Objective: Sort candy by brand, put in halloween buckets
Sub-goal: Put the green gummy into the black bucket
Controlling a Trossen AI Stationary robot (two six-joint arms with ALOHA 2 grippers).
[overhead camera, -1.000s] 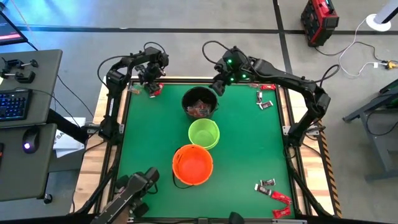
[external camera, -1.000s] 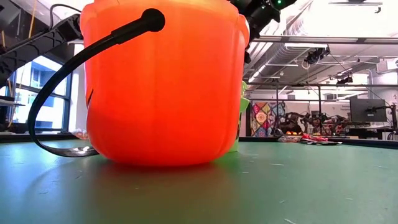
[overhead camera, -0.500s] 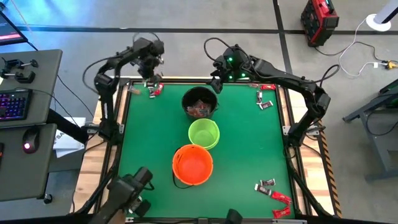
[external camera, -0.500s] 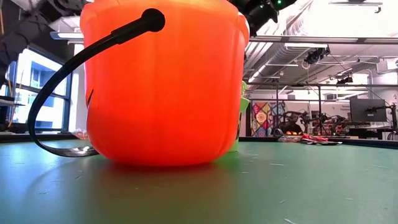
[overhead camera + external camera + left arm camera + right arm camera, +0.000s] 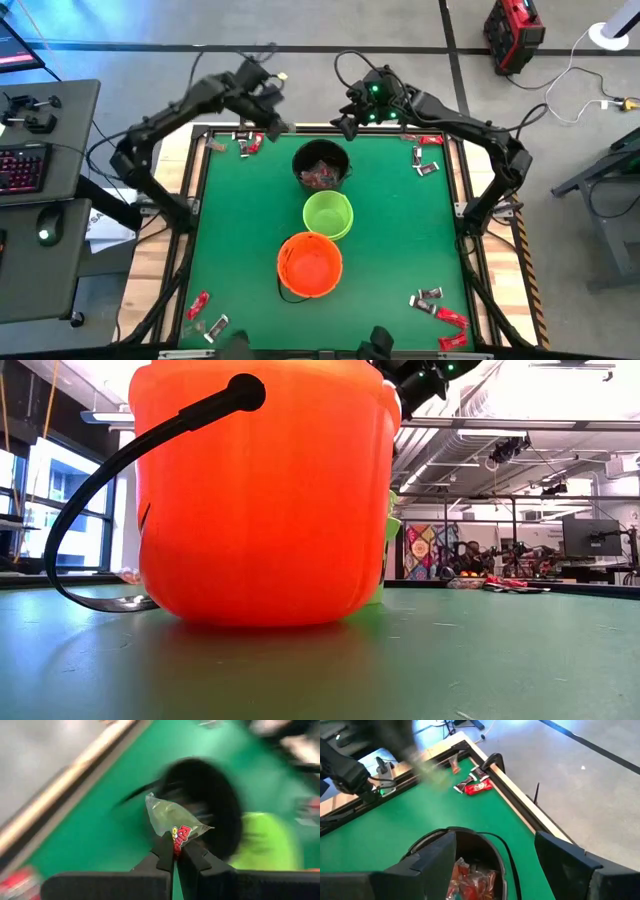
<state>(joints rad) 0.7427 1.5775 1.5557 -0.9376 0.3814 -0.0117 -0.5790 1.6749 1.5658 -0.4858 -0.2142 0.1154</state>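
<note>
Left gripper point(image 5: 175, 854) jaws pinch clear candy point(image 5: 172, 820); black bucket point(image 5: 215, 810) blurred. Right jaws wide.

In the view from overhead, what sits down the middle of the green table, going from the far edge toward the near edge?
Black bucket with candy inside → lime green bucket → orange bucket.

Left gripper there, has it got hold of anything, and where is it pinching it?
Yes. The left gripper is shut on a candy in a silvery-clear wrapper, pinching one end of it. The right gripper holds nothing; it hangs open above the black bucket.
</note>
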